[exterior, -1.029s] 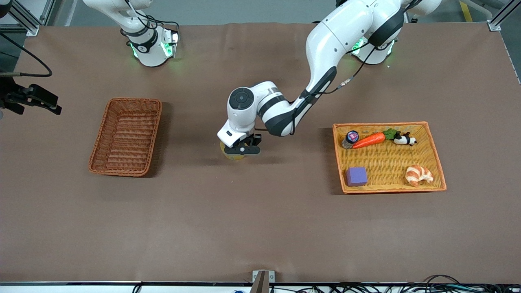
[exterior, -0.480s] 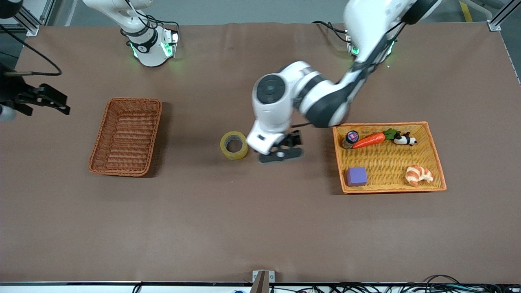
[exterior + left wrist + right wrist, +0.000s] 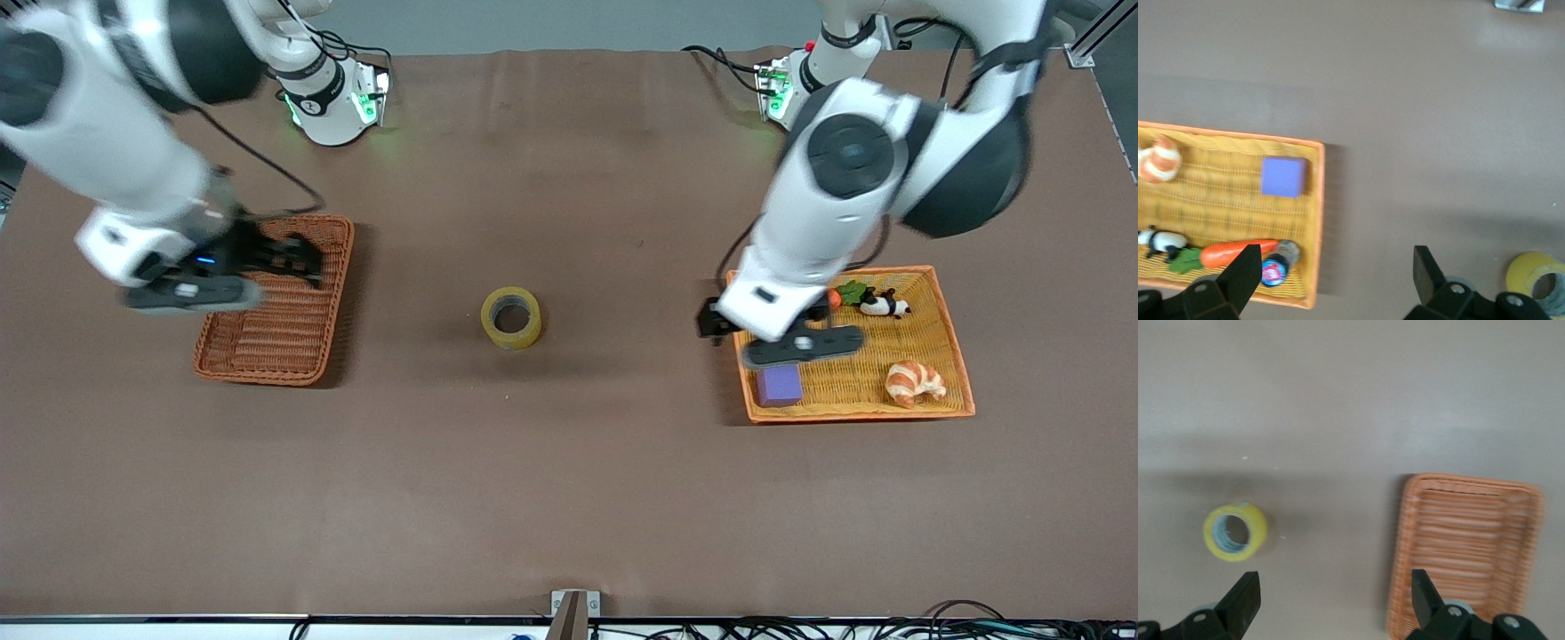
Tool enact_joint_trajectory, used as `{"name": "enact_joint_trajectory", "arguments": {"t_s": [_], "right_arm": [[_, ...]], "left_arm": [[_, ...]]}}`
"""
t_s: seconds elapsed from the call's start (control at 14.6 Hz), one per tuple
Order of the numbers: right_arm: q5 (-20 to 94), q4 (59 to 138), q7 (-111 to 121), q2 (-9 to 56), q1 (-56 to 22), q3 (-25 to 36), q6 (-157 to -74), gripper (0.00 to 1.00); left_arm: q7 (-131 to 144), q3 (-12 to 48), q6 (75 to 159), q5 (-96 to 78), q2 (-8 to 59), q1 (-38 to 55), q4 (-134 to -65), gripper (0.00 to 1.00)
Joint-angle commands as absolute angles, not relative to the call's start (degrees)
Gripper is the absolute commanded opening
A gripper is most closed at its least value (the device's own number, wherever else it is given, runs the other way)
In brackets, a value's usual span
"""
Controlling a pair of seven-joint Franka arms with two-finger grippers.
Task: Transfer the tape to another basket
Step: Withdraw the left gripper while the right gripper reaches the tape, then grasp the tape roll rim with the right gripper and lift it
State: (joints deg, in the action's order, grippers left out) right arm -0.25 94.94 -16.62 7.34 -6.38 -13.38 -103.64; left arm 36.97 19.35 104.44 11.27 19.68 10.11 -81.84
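tape [image 3: 511, 317]: lying flat on the bare table, between the two baskets, touching neither.
basket [image 3: 276, 298]: dark woven one at my right arm's end, nothing in it.
my left gripper [image 3: 794, 345]: fingers spread, nothing held, over the orange tray [image 3: 949, 329].
my right gripper [image 3: 233, 277]: fingers spread, nothing held, over the basket.
progress: tape out of the tray; pickup and drop into the basket remain.
hidden: carrot [image 3: 1238, 253] and bottle [image 3: 1279, 263] covered by my left arm in the front view.

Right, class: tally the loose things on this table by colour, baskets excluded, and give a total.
Yellow: 1, tape
Purple: 1, block
Orange: 1, carrot
Black-and-white: 1, panda
Tan: 1, croissant
Dark: 1, small jar
Total: 6
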Motion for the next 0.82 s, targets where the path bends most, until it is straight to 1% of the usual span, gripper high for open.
{"name": "enact_joint_trajectory", "arguments": {"t_s": [0.0,0.14,0.27,0.34,0.62,0.69,0.75], "right_arm": [[-0.6,98.5,-24.1,12.2,-9.0,-17.1,-111.5,1.0],[-2.1,100.0,-27.4,17.0,-13.8,-17.1,-117.8,1.0],[-6.1,101.1,-29.7,21.9,-16.0,-17.1,-122.7,1.0],[-7.2,102.3,-30.0,23.2,-16.8,-17.1,-125.1,1.0],[-10.8,111.3,-29.9,26.0,-17.6,-17.1,-139.1,1.0],[-10.8,112.0,-29.9,26.6,-18.2,-17.2,-140.7,1.0],[-10.8,111.9,-29.9,27.5,-19.0,-17.2,-141.0,1.0]], "left_arm": [[30.6,19.5,105.2,9.6,12.1,5.8,-88.8,1.0],[25.2,19.1,105.1,6.3,8.0,2.9,-91.2,1.0],[19.2,17.9,104.3,5.2,4.5,1.1,-93.2,1.0],[16.7,16.8,102.7,5.1,3.3,1.2,-93.3,1.0],[12.1,8.4,99.0,-0.8,-0.6,2.9,-93.2,1.0],[12.3,5.8,95.8,-1.0,-1.0,4.1,-92.7,1.0],[11.9,4.0,94.9,-1.0,-1.6,5.2,-92.7,1.0]]}}
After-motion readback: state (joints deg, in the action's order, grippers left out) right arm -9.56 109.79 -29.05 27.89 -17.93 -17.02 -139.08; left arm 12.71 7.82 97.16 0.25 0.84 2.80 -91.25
